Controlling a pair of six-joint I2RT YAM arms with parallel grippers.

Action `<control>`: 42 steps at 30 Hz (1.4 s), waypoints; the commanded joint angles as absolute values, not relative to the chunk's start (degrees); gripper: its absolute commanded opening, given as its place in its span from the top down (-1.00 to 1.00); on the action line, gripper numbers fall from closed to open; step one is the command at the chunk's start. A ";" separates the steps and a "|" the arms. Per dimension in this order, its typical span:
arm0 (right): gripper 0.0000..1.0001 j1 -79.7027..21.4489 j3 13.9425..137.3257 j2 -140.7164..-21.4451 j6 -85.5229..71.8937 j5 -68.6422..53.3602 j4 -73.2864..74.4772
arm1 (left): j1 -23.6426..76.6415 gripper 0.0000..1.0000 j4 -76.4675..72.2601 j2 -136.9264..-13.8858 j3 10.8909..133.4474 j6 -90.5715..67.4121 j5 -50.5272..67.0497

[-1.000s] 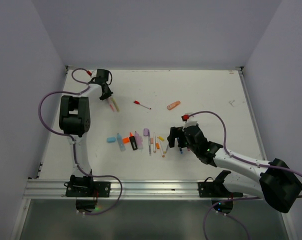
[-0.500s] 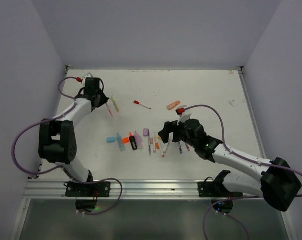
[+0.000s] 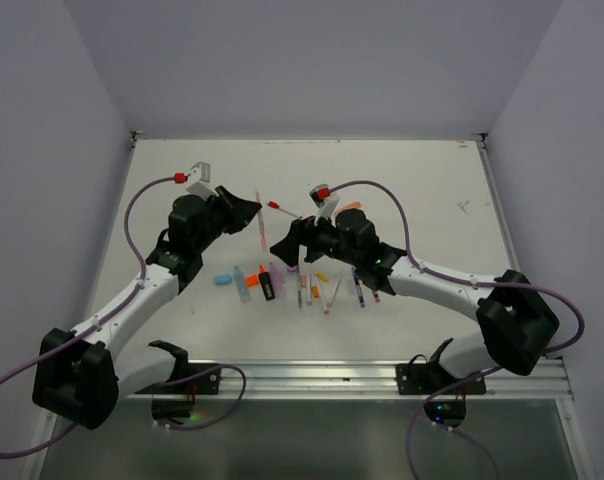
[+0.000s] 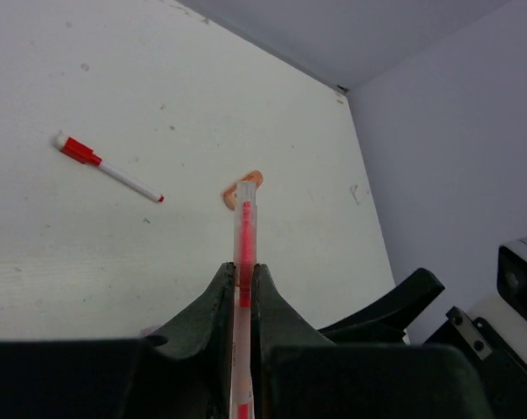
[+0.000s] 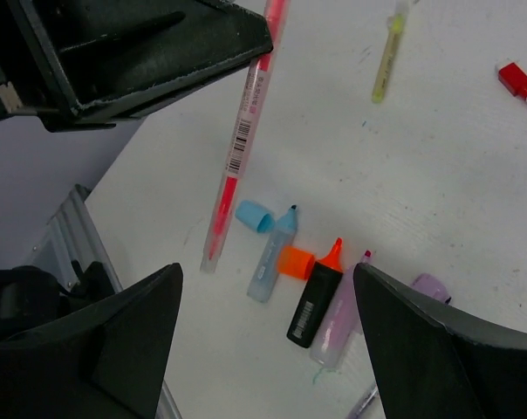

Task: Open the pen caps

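Note:
My left gripper [image 3: 250,209] is shut on a clear thin pen with pink-red ink [image 4: 244,229] and holds it above the table; the pen sticks out past the fingertips. In the right wrist view the same pen [image 5: 247,113] hangs tilted, its lower end still capped. My right gripper [image 3: 287,240] is wide open and empty just right of the pen; its fingers [image 5: 133,336] frame the row of pens below. A loose light blue cap [image 5: 253,216] and an orange cap [image 5: 296,262] lie beside their uncapped highlighters [image 5: 272,253].
A red-capped marker [image 4: 106,166] and an orange highlighter [image 4: 243,187] lie farther back. A yellow pen [image 5: 386,61] lies at the far left. A purple highlighter [image 5: 338,319], a purple cap [image 5: 431,286] and several thin pens [image 3: 327,290] lie in a row mid-table.
My left arm has lifted the pink pen from the far left and swung it to the table's middle. My right gripper has moved left and back toward it, still open.

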State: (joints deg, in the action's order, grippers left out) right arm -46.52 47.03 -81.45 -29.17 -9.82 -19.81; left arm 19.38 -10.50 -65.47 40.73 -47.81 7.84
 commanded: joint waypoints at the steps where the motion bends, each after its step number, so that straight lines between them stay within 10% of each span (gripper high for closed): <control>1: -0.65 -47.02 51.14 -84.36 -32.08 -13.88 -26.09 | 21.26 1.00 -20.29 -61.89 37.28 -51.24 10.28; 12: -0.43 -47.11 55.19 -89.47 -33.31 -15.47 -28.39 | 25.57 1.00 -25.57 -61.87 34.37 -51.07 10.37; 18: 0.29 -47.20 54.67 -89.47 -32.26 -14.24 -26.99 | 26.02 0.99 -26.45 -61.79 33.58 -50.45 11.16; 23: 0.99 -47.11 51.77 -87.81 -30.68 -12.22 -24.71 | 26.02 0.39 -26.28 -61.08 33.31 -49.57 11.69; 30: 1.00 -47.11 49.05 -84.82 -26.28 -12.04 -21.01 | 26.02 -0.02 -24.79 -63.01 35.07 -46.85 12.48; 42: 1.00 -47.11 47.81 -84.64 -25.14 -13.62 -20.57 | 27.77 0.13 -24.87 -66.80 37.00 -45.09 13.10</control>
State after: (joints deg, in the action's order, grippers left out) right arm -46.98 47.62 -85.78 -26.68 -12.97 -20.10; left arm 26.50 -22.98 -66.67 34.02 -47.57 12.36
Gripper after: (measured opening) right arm 0.151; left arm 0.452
